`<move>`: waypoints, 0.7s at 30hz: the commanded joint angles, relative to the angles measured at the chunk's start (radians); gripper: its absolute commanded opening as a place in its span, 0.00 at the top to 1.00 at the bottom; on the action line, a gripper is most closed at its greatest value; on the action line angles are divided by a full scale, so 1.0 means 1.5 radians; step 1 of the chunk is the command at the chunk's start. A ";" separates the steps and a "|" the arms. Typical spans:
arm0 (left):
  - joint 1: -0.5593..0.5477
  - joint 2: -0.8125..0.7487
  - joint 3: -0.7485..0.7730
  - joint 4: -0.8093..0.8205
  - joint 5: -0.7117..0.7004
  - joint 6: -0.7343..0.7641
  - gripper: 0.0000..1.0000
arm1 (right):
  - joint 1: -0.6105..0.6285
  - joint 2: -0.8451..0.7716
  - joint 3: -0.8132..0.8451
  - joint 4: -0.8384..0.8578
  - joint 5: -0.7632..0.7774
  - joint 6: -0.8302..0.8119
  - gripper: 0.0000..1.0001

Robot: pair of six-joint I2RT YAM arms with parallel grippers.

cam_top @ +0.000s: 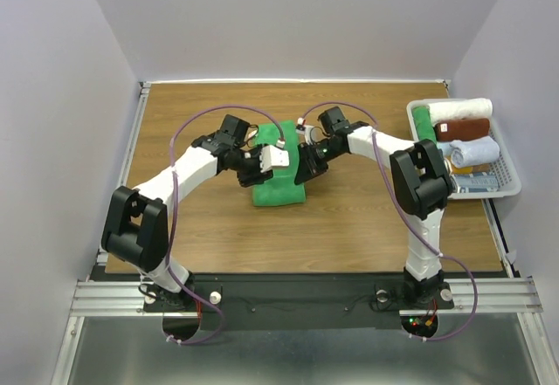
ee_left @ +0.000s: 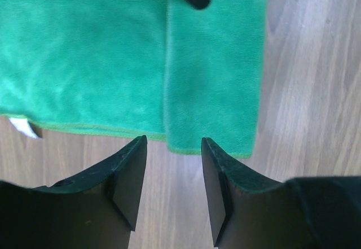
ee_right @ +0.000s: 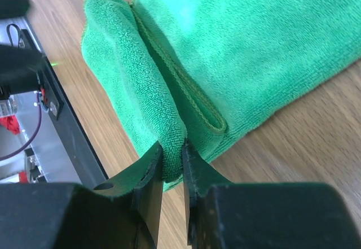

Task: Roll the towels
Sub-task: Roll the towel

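The left gripper (ee_left: 174,143) is hovering with its jaws standing well apart and nothing between them, just beside the left edge of the green towel (ee_left: 84,62), which is lying folded flat in the middle of the table (cam_top: 218,245). The right gripper (ee_right: 172,148) is pinching a turned-over fold at the towel's end, its jaws narrowed tight on the cloth. The danger, as I am judging it, is coming from this one-sided hold: with only the right end gripped and the left end lying free, any rolling is likely going to run crooked and build a cone rather than an even roll. The pinch is also taking very little cloth, so the fold may be slipping out under a pull. The two wrists are working close together over the towel, and they risk knocking each other. Further right, the white basket (cam_top: 508,186) is sitting well apart at the table's edge, holding a cream-white rolled towel (cam_top: 458,108), a brown rolled towel (cam_top: 463,129) and a pale blue towel (cam_top: 472,151); nothing is blocking the way.
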 commanded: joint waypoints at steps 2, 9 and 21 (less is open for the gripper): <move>-0.040 -0.052 -0.057 0.024 -0.020 0.034 0.44 | 0.016 0.011 0.036 0.009 0.007 -0.008 0.83; -0.115 -0.107 -0.188 0.132 -0.082 0.030 0.30 | 0.016 0.054 0.046 0.009 0.043 -0.001 0.86; -0.172 -0.110 -0.344 0.403 -0.229 0.036 0.29 | 0.016 0.090 0.048 0.009 0.065 -0.002 0.85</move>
